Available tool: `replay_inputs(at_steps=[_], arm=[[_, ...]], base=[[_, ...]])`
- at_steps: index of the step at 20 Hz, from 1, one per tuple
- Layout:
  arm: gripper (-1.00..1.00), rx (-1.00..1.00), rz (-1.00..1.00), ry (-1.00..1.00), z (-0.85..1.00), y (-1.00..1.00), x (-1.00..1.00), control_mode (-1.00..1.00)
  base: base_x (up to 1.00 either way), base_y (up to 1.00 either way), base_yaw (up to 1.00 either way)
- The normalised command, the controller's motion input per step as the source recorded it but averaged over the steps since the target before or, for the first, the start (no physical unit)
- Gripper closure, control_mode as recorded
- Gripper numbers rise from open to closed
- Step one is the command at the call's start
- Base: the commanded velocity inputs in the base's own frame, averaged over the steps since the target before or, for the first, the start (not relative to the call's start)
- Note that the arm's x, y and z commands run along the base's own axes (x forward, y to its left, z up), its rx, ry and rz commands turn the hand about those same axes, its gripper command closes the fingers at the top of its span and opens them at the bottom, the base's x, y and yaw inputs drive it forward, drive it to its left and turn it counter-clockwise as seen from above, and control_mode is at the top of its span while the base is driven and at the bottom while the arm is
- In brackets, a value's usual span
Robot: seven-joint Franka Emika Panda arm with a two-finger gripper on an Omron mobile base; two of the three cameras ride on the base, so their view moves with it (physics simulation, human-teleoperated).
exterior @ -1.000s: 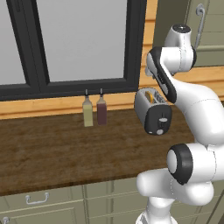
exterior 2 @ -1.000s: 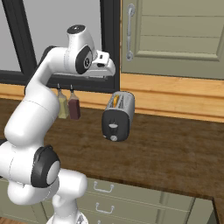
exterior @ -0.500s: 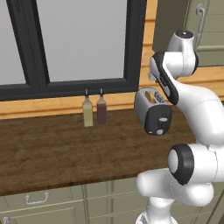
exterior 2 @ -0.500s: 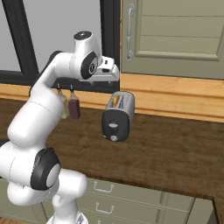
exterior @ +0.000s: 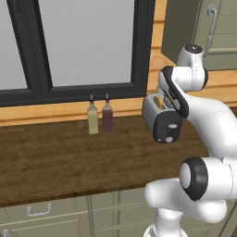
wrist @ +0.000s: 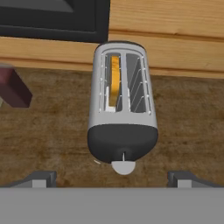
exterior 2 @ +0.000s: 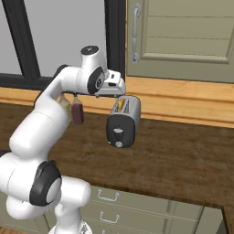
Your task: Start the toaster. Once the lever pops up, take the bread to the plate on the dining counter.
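The end effector points downward, its fingers spread wide apart.

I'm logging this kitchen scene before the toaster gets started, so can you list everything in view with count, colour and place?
toaster: one, silver-grey with a black end panel, on the worktop near the back wall, below the gripper.
bread: one slice, orange-tan edge showing, standing in the left slot as the hand view has it.
lever: one, pale grey tab about halfway up the end panel.
bottles: two, one yellowish and one dark red, side by side under the window.
worktop: one, dark wood, with olive drawers beneath.
window: one, black frame, behind the bottles.
cabinet door: one, olive, metal handle, upper wall.
gripper: one, dark fingertips spread open, above the toaster's end.
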Motion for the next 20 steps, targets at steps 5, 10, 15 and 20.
replay_inputs(at_steps=[5,10,15,20], arm=[[-1.00,0.00,0.00,0.00,-0.39,0.00,0.02,-1.00],[-1.00,0.01,0.00,0.00,-0.31,0.00,0.08,-1.00],[-1.00,0.04,0.00,0.00,-0.28,-0.01,0.16,-1.00],[-1.00,0.03,0.00,-0.05,-0.17,-0.02,0.22,-1.00]], base=[[0.00,0.00,0.00],[0.00,0.00,0.00],[0.00,0.00,0.00],[0.00,0.00,0.00]])
